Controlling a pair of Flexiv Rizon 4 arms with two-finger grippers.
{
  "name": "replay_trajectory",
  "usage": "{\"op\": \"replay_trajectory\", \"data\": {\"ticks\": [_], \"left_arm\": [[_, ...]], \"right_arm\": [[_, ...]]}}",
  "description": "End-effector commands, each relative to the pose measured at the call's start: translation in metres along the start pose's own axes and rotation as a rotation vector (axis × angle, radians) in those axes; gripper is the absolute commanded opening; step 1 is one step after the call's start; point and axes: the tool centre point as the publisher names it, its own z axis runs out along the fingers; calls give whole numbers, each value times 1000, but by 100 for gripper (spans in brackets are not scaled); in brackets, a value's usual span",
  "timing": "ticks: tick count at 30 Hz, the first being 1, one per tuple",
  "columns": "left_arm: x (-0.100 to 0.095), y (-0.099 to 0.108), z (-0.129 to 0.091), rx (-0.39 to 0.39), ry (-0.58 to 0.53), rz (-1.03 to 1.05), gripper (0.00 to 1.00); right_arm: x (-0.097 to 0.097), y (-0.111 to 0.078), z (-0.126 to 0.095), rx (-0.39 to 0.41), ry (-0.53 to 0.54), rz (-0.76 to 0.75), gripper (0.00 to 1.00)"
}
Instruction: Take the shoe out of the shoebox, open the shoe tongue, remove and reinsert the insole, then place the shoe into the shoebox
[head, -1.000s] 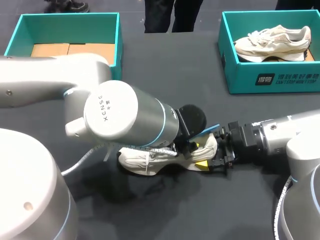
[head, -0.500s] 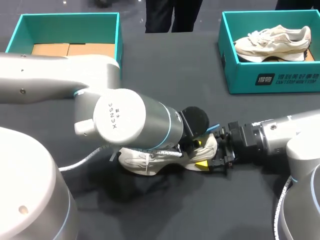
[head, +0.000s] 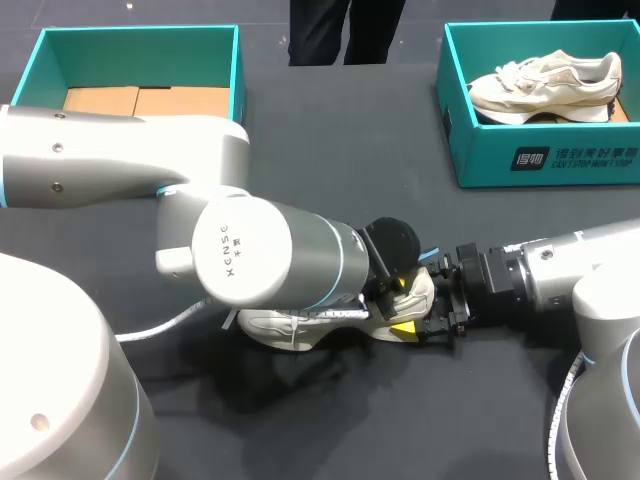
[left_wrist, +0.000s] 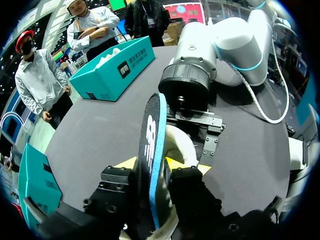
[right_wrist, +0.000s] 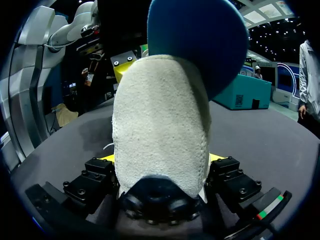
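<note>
1. Left gripper (left_wrist: 150, 167) is clenched on the black, blue-edged foam insole (left_wrist: 152, 145), which stands upright on edge; a skewed push could buckle it.
2. Cream suede lace-up shoe (head: 290, 325) lies mid-table, at 5 o'clock from the teal cardboard shoebox (head: 140, 55).
3. Right gripper (right_wrist: 160, 162) grasps its heel from 3 o'clock; a slip would let it twist.

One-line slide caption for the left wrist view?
Left pincer pinches the upright insole over the shoe; right pincer clamps its heel.
</note>
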Motion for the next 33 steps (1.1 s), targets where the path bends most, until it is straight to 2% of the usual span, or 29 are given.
{"op": "replay_trajectory", "data": {"ticks": [1, 3, 5, 15, 33], "left_arm": [[-1, 3, 3, 10, 4, -4, 23], [-3, 2, 4, 13, 7, -10, 18], [-4, 2, 5, 15, 8, -15, 0], [-8, -6, -4, 24, 56, -30, 0], [-15, -60, -39, 23, 221, -67, 0]], "right_arm": [[2, 0, 1, 5, 0, 1, 0], [2, 0, 1, 5, 0, 1, 0], [2, 0, 1, 5, 0, 1, 0], [2, 0, 1, 5, 0, 1, 0], [2, 0, 1, 5, 0, 1, 0]]}}
